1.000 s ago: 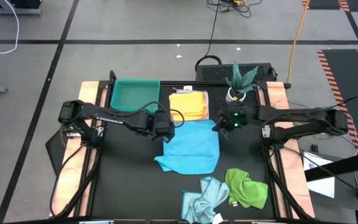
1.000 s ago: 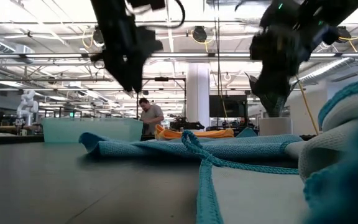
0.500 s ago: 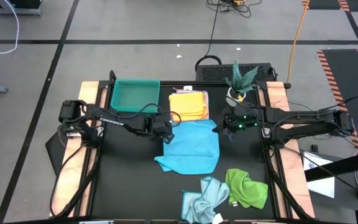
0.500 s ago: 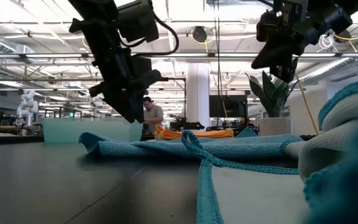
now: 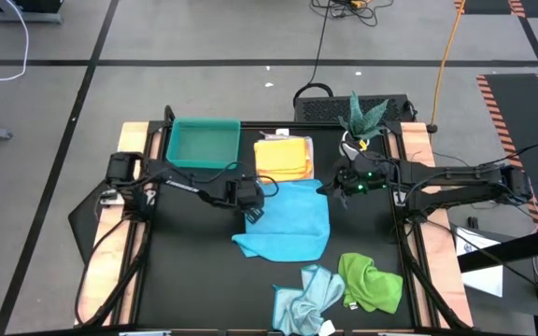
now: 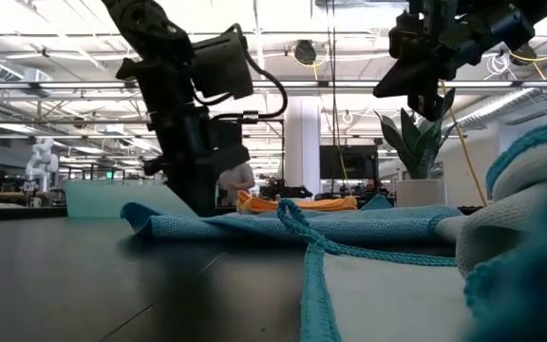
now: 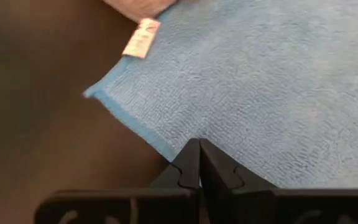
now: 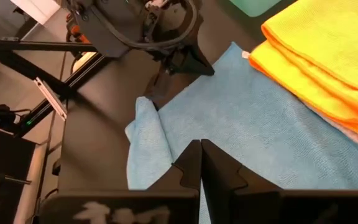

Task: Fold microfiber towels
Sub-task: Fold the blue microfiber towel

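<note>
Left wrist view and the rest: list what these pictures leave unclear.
- Left wrist view: the shut left tool hides the bright blue towel edge beneath; a pinch cannot be confirmed.
- Left wrist view: white tag print is too blurred.
- High view: the yellow-orange towel covers whatever lies underneath.

The bright blue towel (image 7: 260, 81) is nubby, matt microfiber cloth with a stitched edge and a small papery-looking tag (image 7: 140, 38). The yellow-orange towel (image 8: 328, 43) has the same soft matt pile. The bench (image 5: 194, 271) is smooth and dark, faintly sheened. The left pincer (image 7: 199, 163) looks like matt black plastic.
</note>
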